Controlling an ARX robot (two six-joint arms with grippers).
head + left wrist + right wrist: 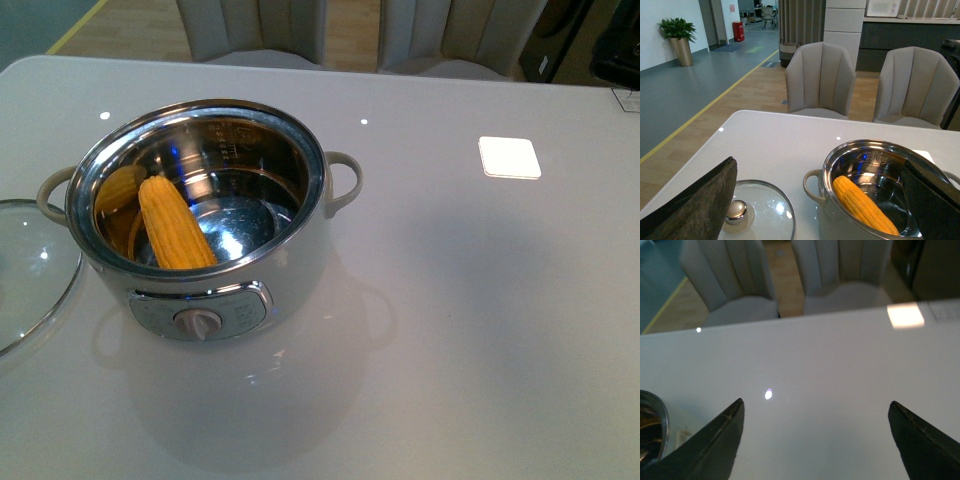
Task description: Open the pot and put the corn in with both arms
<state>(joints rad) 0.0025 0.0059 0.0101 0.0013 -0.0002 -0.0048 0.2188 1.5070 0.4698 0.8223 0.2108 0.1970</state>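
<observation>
Leaning against the shiny inner wall, the corn (175, 222) lies inside the open pot (205, 215) on the white table (480, 300), glass lid (762, 207) beside it; left gripper (820, 200) and right gripper (815, 440) hover spread apart, holding nothing.

The round white electric pot with a steel inner bowl (215, 215) is set on the glossy white desk (450, 300), left of centre. The yellow corn cob (175, 224) is leaned inside it against the left wall. The round glass lid (25, 265) is laid just left of the pot. Two grey upholstered chairs (822, 80) are placed behind the desk
</observation>
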